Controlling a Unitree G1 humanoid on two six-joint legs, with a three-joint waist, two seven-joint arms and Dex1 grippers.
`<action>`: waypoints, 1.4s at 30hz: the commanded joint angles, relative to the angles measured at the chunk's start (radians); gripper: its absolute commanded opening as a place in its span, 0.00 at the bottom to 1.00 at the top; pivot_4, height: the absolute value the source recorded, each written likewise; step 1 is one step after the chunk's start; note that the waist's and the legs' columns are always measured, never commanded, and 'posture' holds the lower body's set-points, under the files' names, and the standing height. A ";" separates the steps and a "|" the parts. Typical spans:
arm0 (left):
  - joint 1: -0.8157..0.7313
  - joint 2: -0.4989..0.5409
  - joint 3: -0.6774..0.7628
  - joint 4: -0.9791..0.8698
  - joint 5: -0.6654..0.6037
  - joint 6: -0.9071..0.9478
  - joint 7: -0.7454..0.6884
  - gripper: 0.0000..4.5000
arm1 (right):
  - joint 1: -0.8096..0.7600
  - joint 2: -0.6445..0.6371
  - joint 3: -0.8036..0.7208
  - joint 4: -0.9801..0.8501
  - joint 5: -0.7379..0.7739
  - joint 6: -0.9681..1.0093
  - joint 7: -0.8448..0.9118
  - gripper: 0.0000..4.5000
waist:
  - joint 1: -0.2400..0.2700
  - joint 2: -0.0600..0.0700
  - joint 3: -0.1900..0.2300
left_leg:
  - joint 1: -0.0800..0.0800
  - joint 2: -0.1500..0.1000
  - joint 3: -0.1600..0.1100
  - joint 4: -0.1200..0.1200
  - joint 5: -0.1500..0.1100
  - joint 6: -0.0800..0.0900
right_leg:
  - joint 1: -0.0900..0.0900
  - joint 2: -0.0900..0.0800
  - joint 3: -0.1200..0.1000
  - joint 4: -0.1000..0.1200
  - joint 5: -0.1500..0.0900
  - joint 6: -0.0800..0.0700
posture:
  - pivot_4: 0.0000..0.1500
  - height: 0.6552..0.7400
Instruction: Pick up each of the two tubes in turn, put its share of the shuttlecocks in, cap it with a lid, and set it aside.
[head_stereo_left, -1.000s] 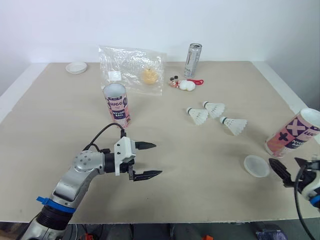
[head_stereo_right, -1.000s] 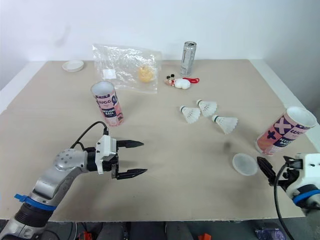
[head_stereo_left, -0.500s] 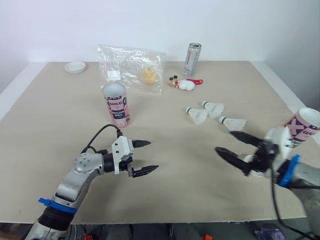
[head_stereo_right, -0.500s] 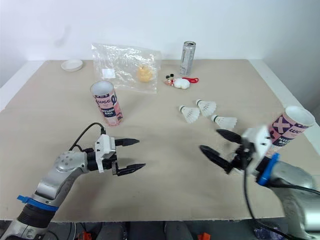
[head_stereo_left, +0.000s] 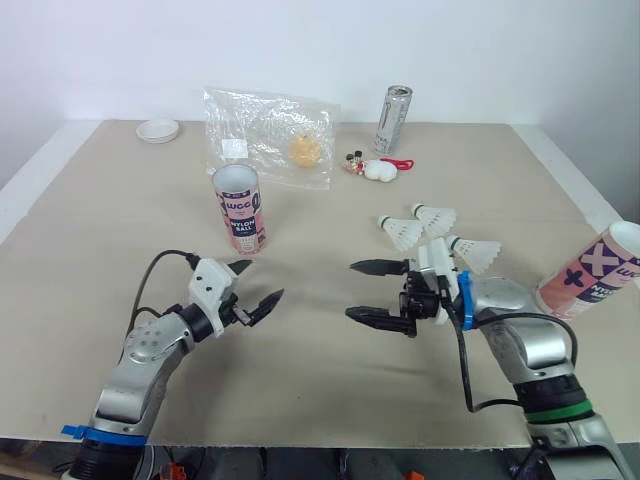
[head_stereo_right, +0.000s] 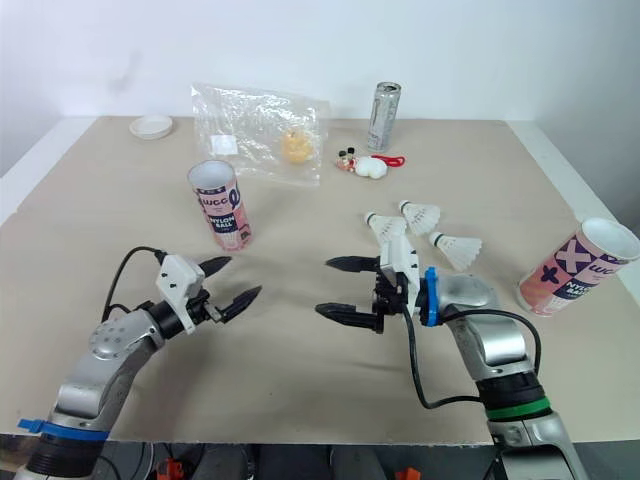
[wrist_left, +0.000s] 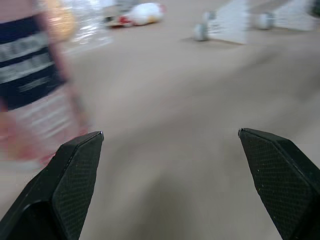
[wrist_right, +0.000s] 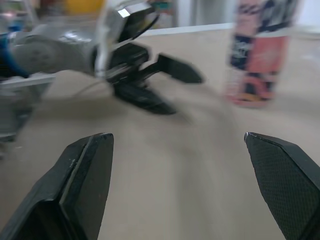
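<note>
right hand (head_stereo_left: 350, 290) has swung to centre, spread wide, facing left hand (head_stereo_left: 265, 279).

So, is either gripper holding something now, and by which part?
Nothing is held. The left gripper and the right gripper are both open and empty.

L gripper (head_stereo_left: 255, 282), R gripper (head_stereo_left: 368, 291): jaws apart, empty.

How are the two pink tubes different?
The left tube stands upright on the table and shows a dark band with lettering. The right tube looks tilted at the table's right edge and shows big crosses. Both are pink with open tops.
</note>
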 joint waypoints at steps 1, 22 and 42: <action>0.024 -0.034 0.087 -0.048 0.018 0.034 0.145 1.00 | -0.068 0.037 0.028 0.072 -0.043 -0.061 0.036 1.00 | -0.001 -0.001 0.000 | 0.000 0.001 0.000 0.001 0.000 0.000 | 0.000 0.001 -0.001 0.000 0.001 -0.001 | 1.00 1.00; -0.311 -0.086 0.047 0.412 0.071 -0.020 0.157 1.00 | -0.187 0.112 0.010 0.253 -0.149 -0.136 -0.041 1.00 | 0.001 -0.002 0.001 | 0.000 0.000 -0.001 0.003 0.001 -0.001 | 0.001 0.002 -0.001 0.000 0.003 0.000 | 1.00 1.00; -0.618 -0.078 0.035 0.980 0.142 -0.308 0.019 1.00 | -0.189 0.124 0.010 0.230 -0.172 -0.146 -0.099 1.00 | 0.001 -0.002 0.001 | -0.001 0.000 -0.001 0.003 0.001 -0.001 | 0.001 0.002 -0.001 0.000 0.003 0.001 | 1.00 1.00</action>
